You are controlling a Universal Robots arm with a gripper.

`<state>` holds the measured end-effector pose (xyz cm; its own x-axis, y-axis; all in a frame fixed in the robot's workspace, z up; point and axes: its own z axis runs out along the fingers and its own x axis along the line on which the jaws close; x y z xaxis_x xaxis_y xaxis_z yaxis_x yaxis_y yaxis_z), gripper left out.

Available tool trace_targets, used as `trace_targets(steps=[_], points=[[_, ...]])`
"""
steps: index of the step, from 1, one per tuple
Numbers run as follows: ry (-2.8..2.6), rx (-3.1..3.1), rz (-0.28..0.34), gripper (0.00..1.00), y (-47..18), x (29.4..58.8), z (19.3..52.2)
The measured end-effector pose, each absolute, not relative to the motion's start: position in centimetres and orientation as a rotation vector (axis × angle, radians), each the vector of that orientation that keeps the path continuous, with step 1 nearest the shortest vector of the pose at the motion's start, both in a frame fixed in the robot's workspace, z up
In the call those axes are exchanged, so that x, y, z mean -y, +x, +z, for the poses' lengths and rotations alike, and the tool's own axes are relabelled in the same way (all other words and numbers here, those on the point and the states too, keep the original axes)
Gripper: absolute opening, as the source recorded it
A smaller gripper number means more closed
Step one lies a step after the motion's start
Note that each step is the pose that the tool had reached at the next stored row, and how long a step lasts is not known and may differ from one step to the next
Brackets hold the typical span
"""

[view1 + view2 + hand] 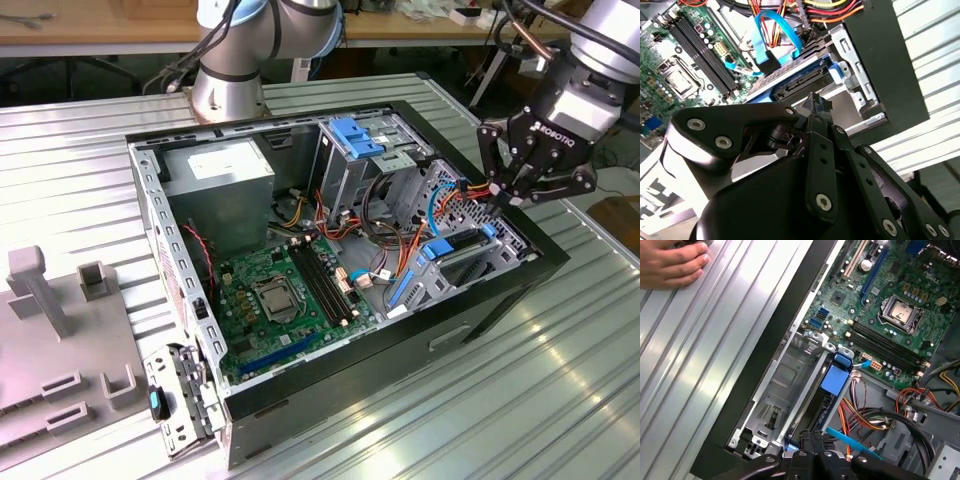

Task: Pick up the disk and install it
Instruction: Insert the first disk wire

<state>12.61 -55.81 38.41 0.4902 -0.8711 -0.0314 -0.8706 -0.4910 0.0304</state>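
Grey blocks [50,300]: they stand at the exterior view's left, on the ribbed metal table [560,400]. They are well apart from the gripper.

Metal plate [185,410]: it leans by the near corner of the case. It has a small blue clip on it.

Case [470,330]: it is black and lies on its side in the middle of the table. Its top is open, so the inside shows.

Power box [225,185]: it is big and grey. It sits in the back corner of the case, toward the exterior view's left.

Board [285,300]: it is green and lies flat on the floor of the case, near the power box.

Blue bracket [355,135]: it sits on top of the grey cage at the back of the case.

Wires [395,235]: red, orange, yellow and black ones bunch between the board and the disk.

Disk [455,250]: it sits in the metal bay at the end of the case toward the exterior view's right, between its blue rails. In the second wrist view the disk [790,82] has a blue cable [772,37] looping just beside it.

Gripper [503,197]: it is black and hangs over that same end of the case, just above the end of the disk. I cannot tell if they touch.

Fingers [492,160]: the tips are pressed together with nothing between them.

Hand [672,262]: in the first wrist view a person's hand rests flat on the table, outside the black wall of the case.
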Motion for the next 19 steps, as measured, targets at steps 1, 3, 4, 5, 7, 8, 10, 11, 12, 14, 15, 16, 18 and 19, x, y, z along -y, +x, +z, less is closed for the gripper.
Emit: trace_targets(steps=[1,3,4,5,7,8,10,11,12,14,15,16,18,19], points=[[2.720,1.549,-0.066,0.11,13.0,55.8,38.4],[2.734,1.524,-0.066,0.11,13.4,55.8,38.3],[2.747,1.498,-0.066,0.11,13.8,55.8,38.3],[2.754,1.485,-0.066,0.11,14.0,55.8,38.3],[2.769,1.457,-0.066,0.11,14.2,55.8,38.3],[2.774,1.447,-0.066,0.11,14.3,55.8,38.3],[2.804,1.385,-0.065,0.11,14.4,55.8,38.2],[2.816,1.361,-0.065,0.11,14.5,55.6,38.2],[2.820,1.349,-0.064,0.11,14.5,55.3,38.2],[2.825,1.335,-0.063,0.11,14.5,55.0,38.2],[2.832,1.318,-0.063,0.11,14.5,54.9,38.2],[2.838,1.304,-0.062,0.11,14.5,54.8,38.2],[2.862,1.250,-0.062,0.11,14.5,54.8,38.2],[2.879,1.208,-0.061,0.11,14.5,54.8,38.2]])
